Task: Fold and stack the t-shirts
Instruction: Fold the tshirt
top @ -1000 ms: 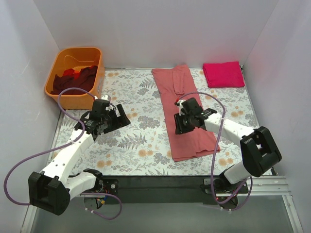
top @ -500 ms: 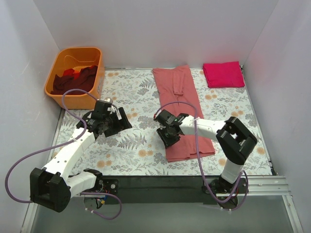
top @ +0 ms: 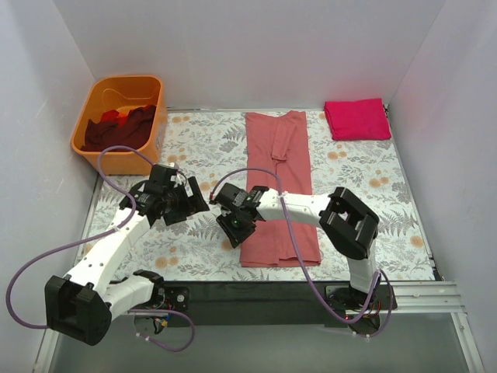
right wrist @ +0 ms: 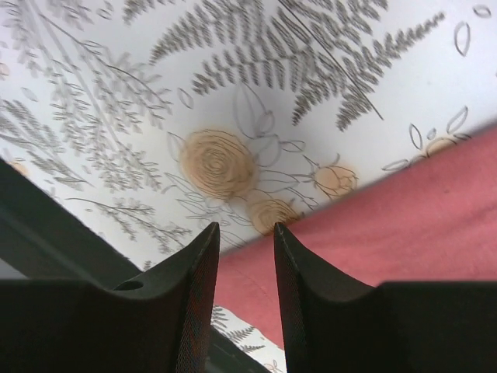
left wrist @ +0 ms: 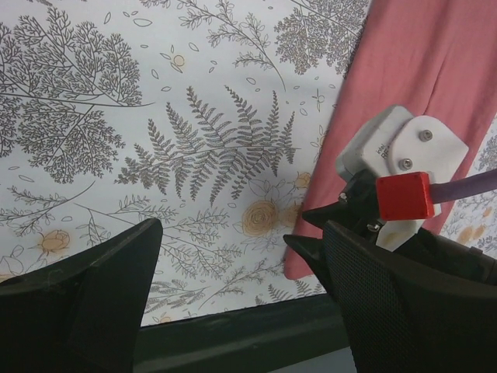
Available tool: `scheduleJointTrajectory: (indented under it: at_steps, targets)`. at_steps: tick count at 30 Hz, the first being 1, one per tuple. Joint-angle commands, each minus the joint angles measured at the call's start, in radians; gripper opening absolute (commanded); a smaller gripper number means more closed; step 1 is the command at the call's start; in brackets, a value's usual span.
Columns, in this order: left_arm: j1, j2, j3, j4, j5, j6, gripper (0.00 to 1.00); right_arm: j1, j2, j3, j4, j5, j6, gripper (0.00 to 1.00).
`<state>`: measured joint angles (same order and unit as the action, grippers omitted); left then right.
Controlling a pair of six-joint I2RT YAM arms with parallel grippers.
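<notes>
Likely the near end of the long pink shirt (top: pixel 291 167), laid lengthwise mid-table on the flowered cover (top: pixel 202 136), wants pinching. At its near-left edge hangs the right pincer (top: pixel 235 228), narrowly parted, holding nothing: drop squarely over the hem. Beside it the left pincer (top: pixel 189 203) gapes wide above bare cover, table lip close.

Salmon tee (top: pixel 279 151) flat, centre; magenta tee (top: pixel 357 119) folded, far-R corner

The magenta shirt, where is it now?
In the top view, the magenta shirt lies folded at the far right corner, right of the salmon shirt and apart from it.
</notes>
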<state>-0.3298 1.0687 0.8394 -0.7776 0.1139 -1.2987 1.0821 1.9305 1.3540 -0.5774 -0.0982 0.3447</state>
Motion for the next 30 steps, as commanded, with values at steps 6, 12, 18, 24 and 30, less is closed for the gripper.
scheduleJointTrajectory:
  at_steps: [6, 12, 18, 24, 30]
  targets:
    - [-0.009, -0.044, -0.023, -0.048, 0.007, -0.028, 0.84, 0.007, -0.091, 0.035, -0.027, 0.02, 0.028, 0.42]
    - [-0.02, -0.038, -0.033, -0.051, 0.018, -0.036, 0.84, -0.071, -0.321, -0.241, -0.078, 0.094, 0.04, 0.45]
    - [-0.041, -0.012, -0.036, -0.043, 0.041, -0.053, 0.84, -0.159, -0.481, -0.447, -0.085, 0.084, 0.053, 0.43]
    - [-0.072, 0.025, -0.04, -0.04, 0.05, -0.062, 0.83, -0.171, -0.473, -0.504, -0.067, 0.04, 0.04, 0.31]
    - [-0.107, 0.063, -0.039, -0.046, 0.073, -0.068, 0.82, -0.145, -0.424, -0.521, -0.027, -0.066, 0.056, 0.27]
